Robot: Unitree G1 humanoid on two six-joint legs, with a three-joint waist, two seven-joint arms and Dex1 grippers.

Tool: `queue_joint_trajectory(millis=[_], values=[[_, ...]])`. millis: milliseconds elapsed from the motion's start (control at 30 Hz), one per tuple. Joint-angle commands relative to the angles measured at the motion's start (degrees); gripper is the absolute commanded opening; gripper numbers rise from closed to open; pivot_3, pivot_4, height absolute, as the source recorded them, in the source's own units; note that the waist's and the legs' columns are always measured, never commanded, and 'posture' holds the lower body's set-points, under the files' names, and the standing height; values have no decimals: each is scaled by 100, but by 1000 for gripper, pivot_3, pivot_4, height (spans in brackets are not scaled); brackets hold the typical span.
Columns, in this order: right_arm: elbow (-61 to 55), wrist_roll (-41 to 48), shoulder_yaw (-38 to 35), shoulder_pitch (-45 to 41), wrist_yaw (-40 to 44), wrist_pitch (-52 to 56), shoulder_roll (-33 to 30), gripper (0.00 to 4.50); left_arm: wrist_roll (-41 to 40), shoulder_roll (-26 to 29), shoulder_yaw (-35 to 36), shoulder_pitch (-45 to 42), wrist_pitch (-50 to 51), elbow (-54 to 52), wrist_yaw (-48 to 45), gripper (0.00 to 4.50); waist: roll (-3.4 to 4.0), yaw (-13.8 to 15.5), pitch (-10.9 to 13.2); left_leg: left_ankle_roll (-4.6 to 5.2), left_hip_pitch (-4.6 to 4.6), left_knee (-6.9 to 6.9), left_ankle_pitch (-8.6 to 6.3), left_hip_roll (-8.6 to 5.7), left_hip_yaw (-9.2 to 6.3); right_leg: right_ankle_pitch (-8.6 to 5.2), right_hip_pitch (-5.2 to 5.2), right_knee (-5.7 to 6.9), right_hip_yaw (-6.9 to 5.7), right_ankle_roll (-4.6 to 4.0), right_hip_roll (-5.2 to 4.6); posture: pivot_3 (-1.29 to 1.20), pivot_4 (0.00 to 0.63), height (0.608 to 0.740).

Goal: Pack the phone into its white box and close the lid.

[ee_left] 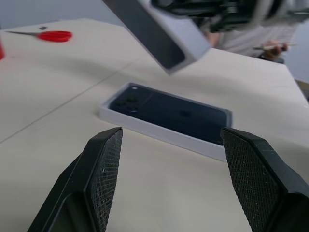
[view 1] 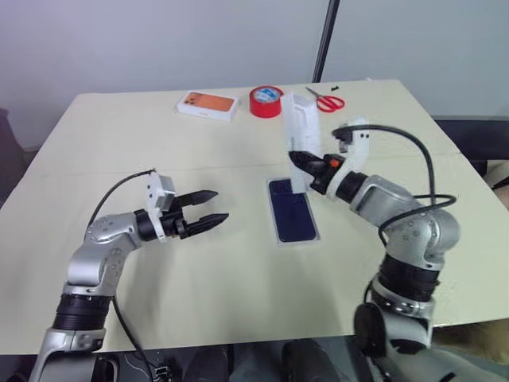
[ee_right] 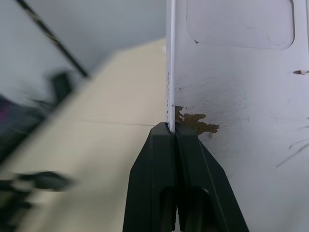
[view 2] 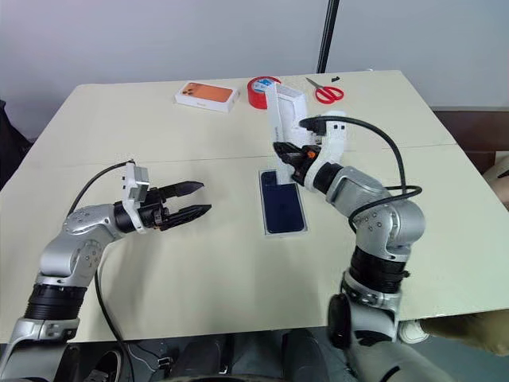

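Observation:
The dark navy phone (view 1: 292, 211) lies flat inside the shallow white box (view 1: 273, 213) in the middle of the table. Just above the box's far end, the lid (view 1: 302, 127) stands upright. My right gripper (view 1: 301, 161) is shut on its thin side wall, and the right wrist view shows the fingers pinching that wall (ee_right: 170, 96). The lid's dark printed face (ee_left: 154, 34) shows in the left wrist view, tilted over the phone (ee_left: 169, 111). My left gripper (view 1: 221, 204) is open and holds nothing. It hovers to the left of the box and points at it.
At the table's far side lie a white box with an orange phone picture (view 1: 207, 105), a red tape roll (view 1: 266, 101) and red-handled scissors (view 1: 326, 101). A dark pole (view 1: 324, 40) rises behind the table.

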Motion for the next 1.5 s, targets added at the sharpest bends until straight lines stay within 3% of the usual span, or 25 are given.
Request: queue_joint_trajectory(millis=[33, 100, 233, 400, 567, 600, 633, 667, 833, 867, 1200, 1333, 1500], values=[[20, 1268, -998, -270, -298, 1131, 712, 37, -202, 38, 238, -117, 118, -78, 104, 3412, 1, -9, 1, 0, 0, 0, 0, 3, 0, 0, -1, 2, 0, 0, 0, 0, 150, 740], [-28, 2050, -1226, -180, -610, 1548, 1076, 37, -230, 17, 243, -148, 184, -93, 159, 3412, 6, 1, 4, -2, 0, 1, 1, 17, 0, 0, -1, 4, 0, 0, 1, 0, 150, 740], [142, 3708, -865, 355, -1569, 1616, 1137, 37, -250, -83, 141, -126, 264, -230, 271, 3412, 6, -21, 3, -2, -1, 0, 1, 17, 3, 0, -3, 3, 1, 0, -1, 0, 150, 740], [391, 5935, 518, 1356, -3198, 649, 369, 37, -221, -199, 35, -27, 322, -397, 396, 3412, 7, -138, 4, 2, -1, -3, -1, 25, 3, 0, -3, 3, 1, 0, 3, 0, 150, 740], [506, 6681, 1445, 1593, -3862, -347, -375, 37, -298, -317, -73, 79, 443, -551, 437, 3412, 8, -205, 4, 22, -1, -2, -12, 28, 11, 0, -7, 4, 7, 0, 11, 0, 150, 740], [579, 6660, 1530, 1559, -3846, -492, -483, 37, -351, -343, -77, 94, 497, -564, 425, 3412, 8, -215, 4, 23, -1, -4, -13, 32, 10, 0, -8, 4, 7, 0, 15, 0, 150, 740], [658, 6653, 1602, 1527, -3835, -634, -561, 0, -399, -358, -65, 106, 567, -570, 429, 2912, 8, -226, 4, 23, -1, -4, -13, 33, 10, 0, -7, 4, 6, 0, 17, 0, 150, 740], [733, 6658, 1673, 1503, -3811, -776, -622, 0, -463, -365, -56, 114, 654, -572, 408, 2702, 8, -235, 5, 25, -1, -4, -14, 33, 10, 0, -7, 2, 6, 0, 19, 0, 150, 740], [1141, 6297, 2026, 1397, -3438, -1109, -807, 0, -356, -430, -176, 241, 639, -524, 389, 254, 8, -242, 4, 28, -1, -5, -15, 33, 11, 0, -6, 0, 7, 0, 19, 0, 150, 740], [1223, 6092, 2102, 1355, -3289, -1153, -827, 0, -290, -494, -239, 265, 587, -482, 428, 85, 8, -237, 4, 28, -1, -4, -15, 34, 11, 0, -5, 0, 7, 0, 19, 0, 150, 740], [1913, 5158, 2006, 1120, -2612, -1577, -962, 0, 533, -931, -835, 457, -92, -301, 805, 85, 8, -131, 4, 26, -2, -4, -14, 34, 12, 0, -5, -3, 8, -1, 18, 0, 150, 740], [1932, 4958, 1917, 1089, -2401, -1512, -1189, 1255, 709, -1153, -932, 306, -262, -60, 948, 0, 8, -89, 4, 27, -2, -1, -15, 32, 13, 0, -1, -4, 9, 0, 14, 0, 150, 740], [2040, 4455, 1604, 849, -1977, -1622, -1856, 3877, 839, -1493, -1063, 53, -382, 218, 1104, 0, 8, -78, 4, 28, -2, 0, -15, 29, 14, 0, -1, -5, 8, 0, 13, 0, 150, 740]])
